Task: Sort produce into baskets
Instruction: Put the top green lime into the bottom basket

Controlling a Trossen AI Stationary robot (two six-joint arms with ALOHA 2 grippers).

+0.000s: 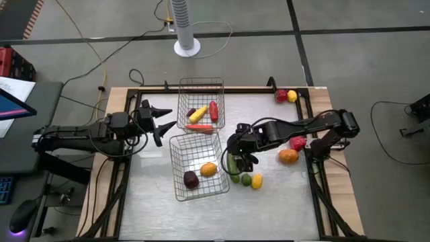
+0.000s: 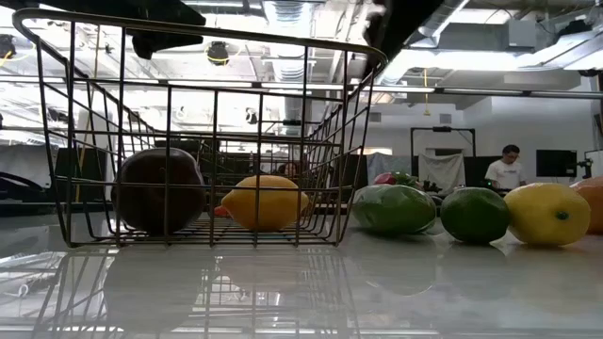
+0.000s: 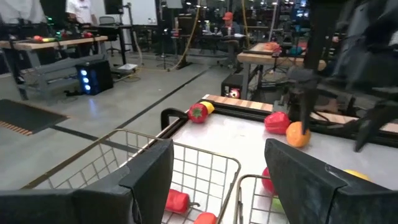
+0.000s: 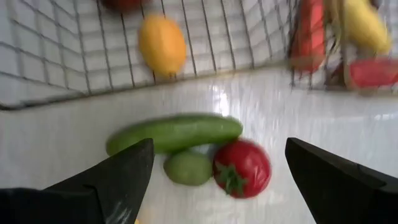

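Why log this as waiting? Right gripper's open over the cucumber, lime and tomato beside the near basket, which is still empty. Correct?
Not quite: the near basket isn't empty. The high view shows an orange-yellow fruit and a dark purple piece inside. The right gripper is open over the cucumber, lime and tomato.

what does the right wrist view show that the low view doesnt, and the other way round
Only the right wrist view clearly shows the right gripper, its fingers spread wide above a cucumber and a red tomato on the table, plus the far basket holding red and yellow pieces.

Only the low view clearly shows the yellow lemon on the table, the dark purple fruit in the near basket, and a person in the room behind.

Both show the near basket's orange-yellow fruit and a small round green fruit on the table.
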